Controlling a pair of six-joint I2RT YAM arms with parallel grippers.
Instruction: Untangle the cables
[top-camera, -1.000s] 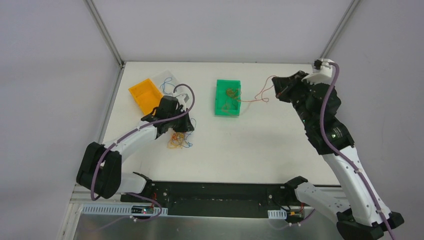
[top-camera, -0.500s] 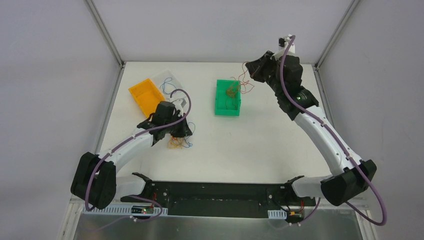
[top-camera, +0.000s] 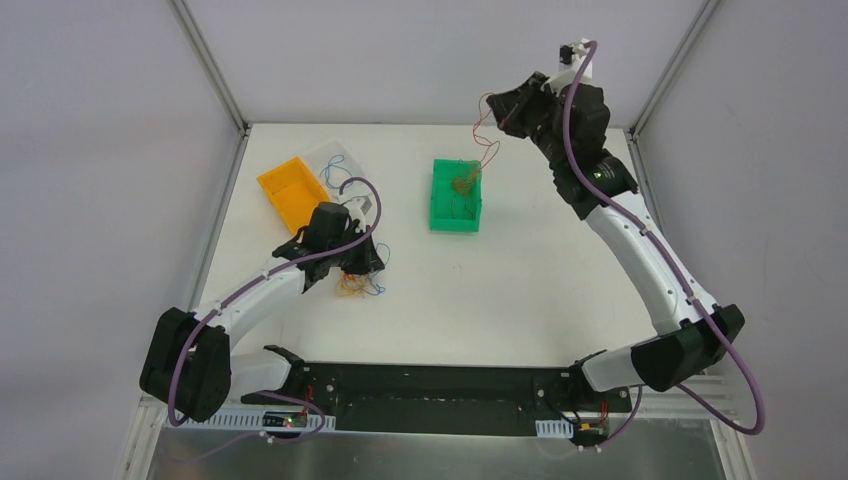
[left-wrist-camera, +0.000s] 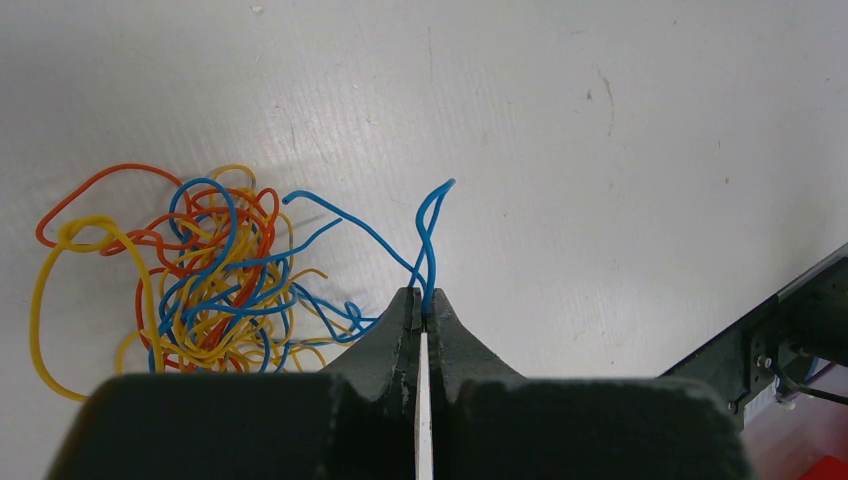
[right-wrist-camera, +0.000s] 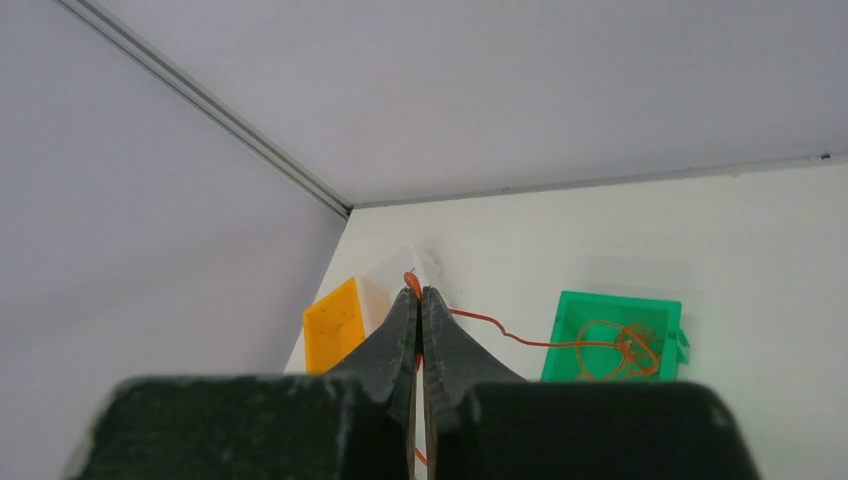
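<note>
Above green bin (top-camera: 456, 227), orange cable (right-wrist-camera: 530, 344) hangs near-vertically downward.

Top view over whole table (top-camera: 520, 300), left wrist close above it, right wrist high, sharing green bin (right-wrist-camera: 558, 340) with top

Green bin (top-camera: 438, 200), orange bin (top-camera: 290, 192) just beside a clear tray (top-camera: 330, 150), all on white table (top-camera: 540, 280)

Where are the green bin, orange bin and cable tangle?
green bin (top-camera: 455, 228), top view, near rim
orange bin (top-camera: 272, 200), top view, left wall
cable tangle (left-wrist-camera: 205, 280), left wrist view, middle of knot
</note>
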